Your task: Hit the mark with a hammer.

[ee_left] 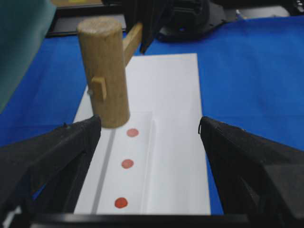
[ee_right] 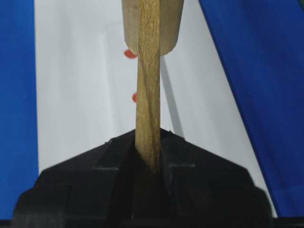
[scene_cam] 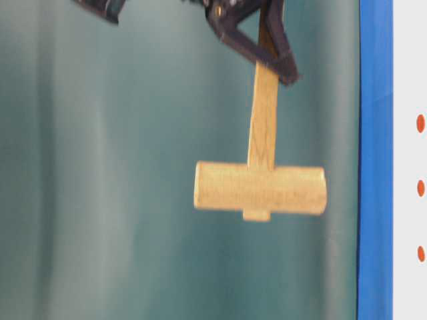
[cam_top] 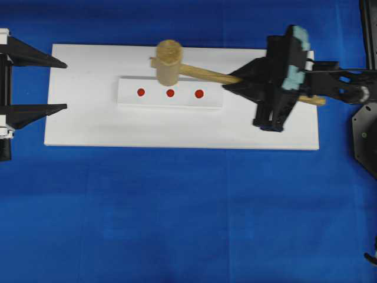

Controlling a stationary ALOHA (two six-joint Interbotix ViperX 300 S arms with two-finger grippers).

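The right gripper (cam_top: 235, 81) is clamped on the slim handle of the light-tan wooden hammer (cam_top: 169, 61), holding it in the air. Its thick cylindrical head hangs above the flat white rectangular board (cam_top: 88, 127), over the middle of the raised white strip (cam_top: 215, 100) bearing three red round marks (cam_top: 170, 92). Blue cloth (cam_top: 177, 212) covers the tabletop. At the board's left short edge, the left gripper (cam_top: 63, 85) waits with jaws wide apart, holding nothing.
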